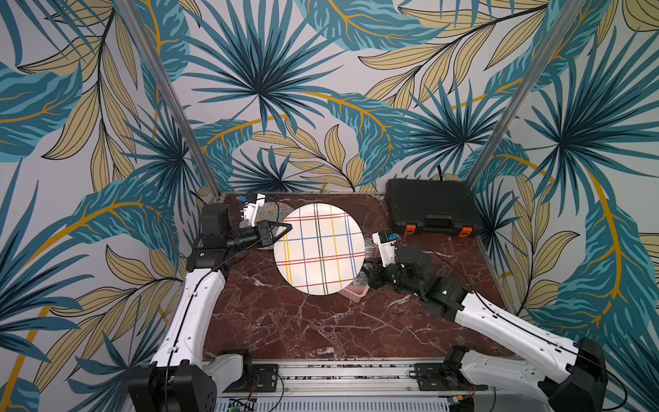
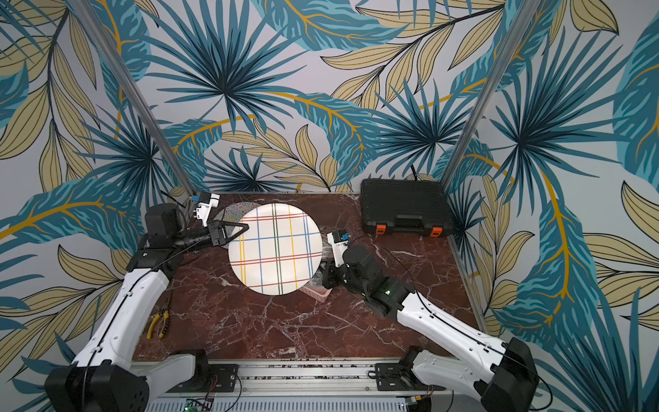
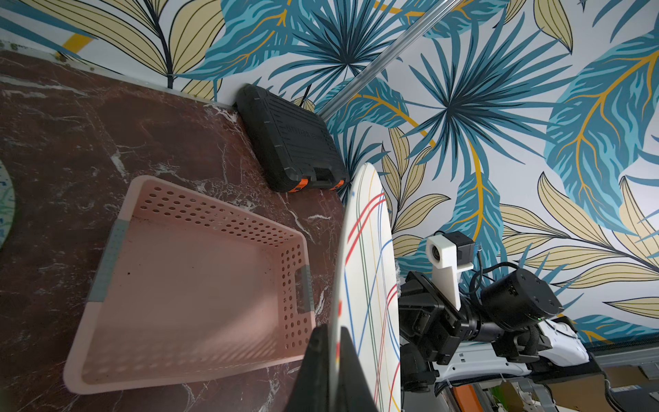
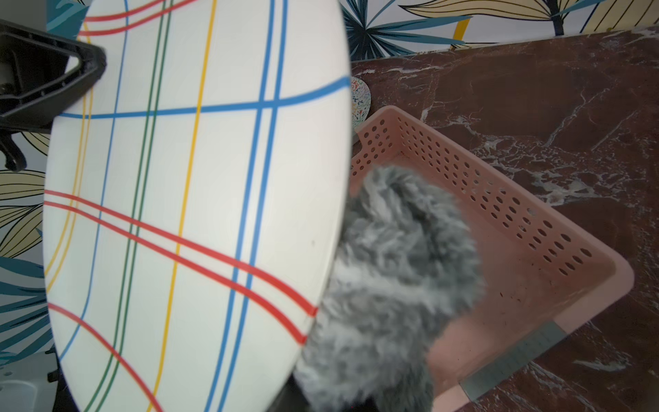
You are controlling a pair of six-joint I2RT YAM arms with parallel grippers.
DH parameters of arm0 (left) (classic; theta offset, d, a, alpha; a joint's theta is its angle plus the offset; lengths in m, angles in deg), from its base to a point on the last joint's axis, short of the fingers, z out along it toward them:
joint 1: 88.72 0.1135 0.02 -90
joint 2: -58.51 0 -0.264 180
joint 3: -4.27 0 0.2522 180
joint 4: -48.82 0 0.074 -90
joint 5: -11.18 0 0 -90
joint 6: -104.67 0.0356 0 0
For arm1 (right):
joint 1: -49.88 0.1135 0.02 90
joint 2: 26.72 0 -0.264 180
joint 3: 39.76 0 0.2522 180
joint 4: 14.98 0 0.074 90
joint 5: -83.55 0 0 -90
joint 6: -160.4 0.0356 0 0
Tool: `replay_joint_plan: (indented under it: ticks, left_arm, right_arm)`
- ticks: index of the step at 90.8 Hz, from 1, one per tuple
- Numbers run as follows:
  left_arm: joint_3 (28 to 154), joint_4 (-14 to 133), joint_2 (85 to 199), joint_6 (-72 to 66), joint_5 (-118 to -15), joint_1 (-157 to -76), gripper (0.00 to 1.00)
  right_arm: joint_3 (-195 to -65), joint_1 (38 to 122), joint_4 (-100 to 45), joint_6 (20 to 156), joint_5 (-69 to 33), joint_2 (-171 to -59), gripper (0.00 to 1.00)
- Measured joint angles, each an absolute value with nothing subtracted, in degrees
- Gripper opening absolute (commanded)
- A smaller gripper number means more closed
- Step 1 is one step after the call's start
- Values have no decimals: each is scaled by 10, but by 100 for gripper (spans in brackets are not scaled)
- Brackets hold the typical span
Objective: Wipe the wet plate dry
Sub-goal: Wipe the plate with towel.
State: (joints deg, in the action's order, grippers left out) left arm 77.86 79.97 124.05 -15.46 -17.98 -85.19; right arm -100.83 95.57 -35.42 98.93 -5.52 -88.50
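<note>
The left gripper [image 3: 332,364] is pinched tight on the rim of the round white plate with crossing red, blue, yellow and green lines [image 1: 319,249], one black finger on each face of it. The right gripper [image 1: 369,276] is closed on a fluffy grey cloth [image 4: 392,267]; the wad hides its jaws in the right wrist view. The cloth meets the plate's edge on the side across from the left gripper, and part of it is tucked behind the rim. The plate is lifted clear of the table between the two arms, its patterned face turned up toward the overhead camera in both top views and seen nearly edge-on from the left wrist. Under it stands an empty pink perforated plastic basket [image 3: 214,214], mostly covered by the plate in the top views. Behind the left gripper a round speckled disc [image 1: 268,211] lies flat on the red-brown marble table [image 1: 321,328]. A closed black plastic tool case with orange latches [image 1: 433,207] sits in the far corner on the right arm's side. A pair of yellow-handled pliers [image 2: 158,321] lies beside the left arm in a top view.
</note>
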Motion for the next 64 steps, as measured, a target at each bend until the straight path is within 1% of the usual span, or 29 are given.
replay_joint_plan:
  ticks: [42,64]
  left_arm:
    - [778,765,1241,-179,-196,-844,0]
    - [771,761,1241,-199,-195,-844,0]
  right_arm:
    - [-999,1089,-315,978,57,-913,0]
    - [-999,1162,-271,971,128,-930,0]
